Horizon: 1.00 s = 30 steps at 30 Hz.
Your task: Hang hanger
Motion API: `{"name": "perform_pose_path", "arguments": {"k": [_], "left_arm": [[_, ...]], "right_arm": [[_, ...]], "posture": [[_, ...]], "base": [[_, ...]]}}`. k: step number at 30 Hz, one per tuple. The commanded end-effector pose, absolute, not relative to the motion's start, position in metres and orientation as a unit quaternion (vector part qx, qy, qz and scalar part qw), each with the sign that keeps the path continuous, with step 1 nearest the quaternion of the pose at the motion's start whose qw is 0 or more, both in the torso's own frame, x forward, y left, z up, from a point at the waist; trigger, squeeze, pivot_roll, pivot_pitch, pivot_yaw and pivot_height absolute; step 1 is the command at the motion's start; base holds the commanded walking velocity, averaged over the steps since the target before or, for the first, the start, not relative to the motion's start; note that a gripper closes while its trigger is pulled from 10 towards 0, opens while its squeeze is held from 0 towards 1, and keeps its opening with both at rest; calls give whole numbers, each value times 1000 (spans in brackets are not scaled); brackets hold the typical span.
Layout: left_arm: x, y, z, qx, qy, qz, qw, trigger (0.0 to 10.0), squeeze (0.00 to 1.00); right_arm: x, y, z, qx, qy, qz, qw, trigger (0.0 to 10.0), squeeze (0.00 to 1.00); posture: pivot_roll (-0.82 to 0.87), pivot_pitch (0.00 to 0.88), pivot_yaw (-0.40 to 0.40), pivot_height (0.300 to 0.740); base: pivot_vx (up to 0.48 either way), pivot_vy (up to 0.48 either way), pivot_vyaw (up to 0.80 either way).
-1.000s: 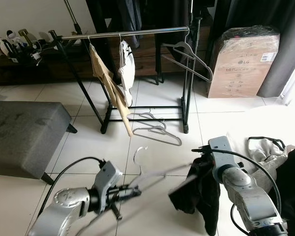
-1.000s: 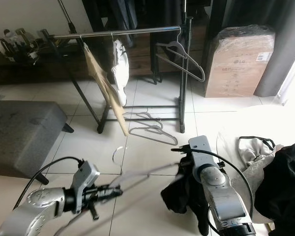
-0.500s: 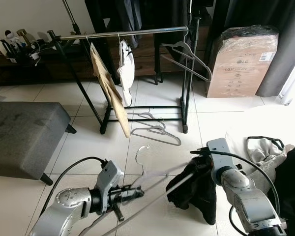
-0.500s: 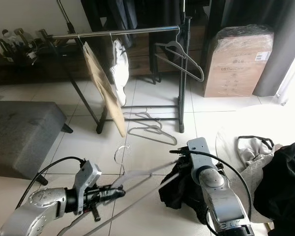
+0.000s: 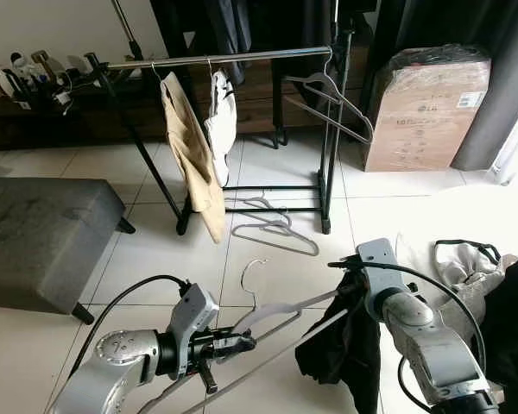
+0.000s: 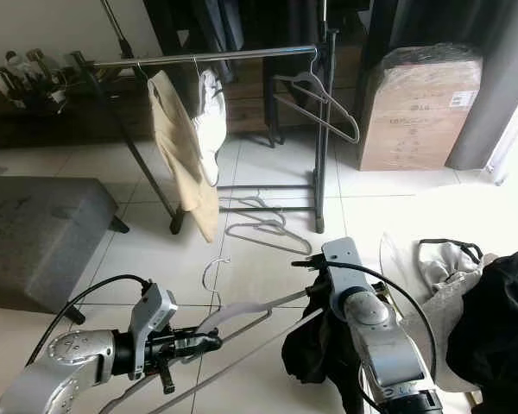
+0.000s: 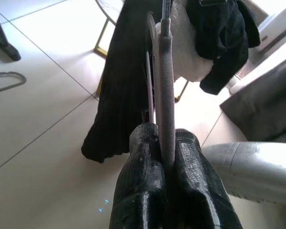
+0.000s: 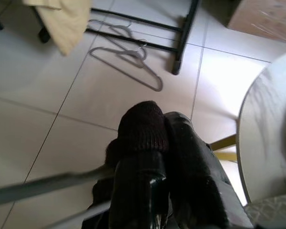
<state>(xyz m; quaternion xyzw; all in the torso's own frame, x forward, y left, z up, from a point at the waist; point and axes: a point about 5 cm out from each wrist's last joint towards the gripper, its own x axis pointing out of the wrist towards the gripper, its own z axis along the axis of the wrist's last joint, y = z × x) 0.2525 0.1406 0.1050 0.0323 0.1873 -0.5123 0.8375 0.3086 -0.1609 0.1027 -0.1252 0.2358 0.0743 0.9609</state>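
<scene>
From the head views, the left gripper [image 5: 233, 342] is clamped near the middle of a grey hanger [image 5: 281, 309], low over the tiled floor [image 5: 155, 250]. The hanger's wire hook [image 5: 252, 276] points up, and its far end runs into a black garment [image 5: 345, 345] pinched by the right gripper [image 5: 356, 280]. Ahead stands one clothes rack [image 5: 224, 59]. On its rail: one beige garment [image 5: 190, 155], one white garment [image 5: 220, 121] and one empty hanger [image 5: 332, 95] at the right end. Two more hangers [image 5: 272, 226] lie on the floor by the rack's base. A grey ottoman [image 5: 43, 237] sits left, one wrapped cardboard box [image 5: 425, 108] right.

Left wrist view: both fingers [image 7: 143, 181] squeeze the hanger's padded bar [image 7: 166, 95], black cloth draped beyond.

Right wrist view: the fingers [image 8: 143, 176] are closed on dark fabric, the floor hangers [image 8: 128, 62] beyond.
</scene>
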Motion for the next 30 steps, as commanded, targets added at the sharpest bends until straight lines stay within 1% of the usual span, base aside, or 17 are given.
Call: {"name": "perform_pose_path", "arguments": {"k": [1, 8, 9, 10, 14, 18, 19, 20, 21, 26, 30], "left_arm": [[251, 138, 106, 37, 183, -525, 830, 10000, 0], [243, 137, 104, 38, 202, -551, 809, 10000, 0], [238, 138, 103, 49, 213, -562, 798, 10000, 0], [237, 139, 102, 51, 216, -565, 795, 10000, 0], [235, 142, 100, 75, 225, -567, 789, 10000, 0], [236, 143, 98, 94, 221, -564, 790, 10000, 0], [242, 143, 97, 121, 207, -544, 804, 10000, 0], [244, 143, 97, 127, 203, -539, 808, 10000, 0], [249, 143, 97, 138, 191, -521, 820, 10000, 0], [269, 142, 102, 156, 149, -448, 868, 10000, 0], [267, 138, 103, 153, 149, -452, 866, 10000, 0]], "right_arm": [[306, -147, 111, -134, 220, 123, 958, 10000, 0], [301, -145, 110, -169, 226, 162, 946, 10000, 0], [302, -146, 108, -184, 227, 165, 942, 10000, 0], [302, -146, 108, -187, 227, 166, 941, 10000, 0], [303, -146, 109, -202, 225, 178, 936, 10000, 0], [302, -140, 114, -216, 210, 210, 930, 10000, 0], [300, -139, 114, -215, 215, 220, 927, 10000, 0], [300, -138, 113, -214, 216, 222, 926, 10000, 0], [299, -138, 114, -214, 218, 223, 926, 10000, 0], [296, -140, 113, -212, 228, 209, 927, 10000, 0], [295, -145, 109, -208, 240, 185, 930, 10000, 0]], "posture": [[-120, 152, 90, 740], [-121, 145, 88, 740], [-118, 143, 88, 740], [-118, 143, 88, 740], [-113, 140, 88, 740], [-114, 139, 88, 740], [-113, 139, 88, 740], [-113, 139, 88, 740], [-116, 140, 88, 740], [-122, 147, 87, 740], [-121, 150, 88, 740]], "base": [[0, 0, 0], [0, 0, 0], [0, 0, 0], [0, 0, 0], [0, 0, 0], [0, 0, 0], [0, 0, 0], [0, 0, 0], [0, 0, 0], [0, 0, 0], [0, 0, 0]]}}
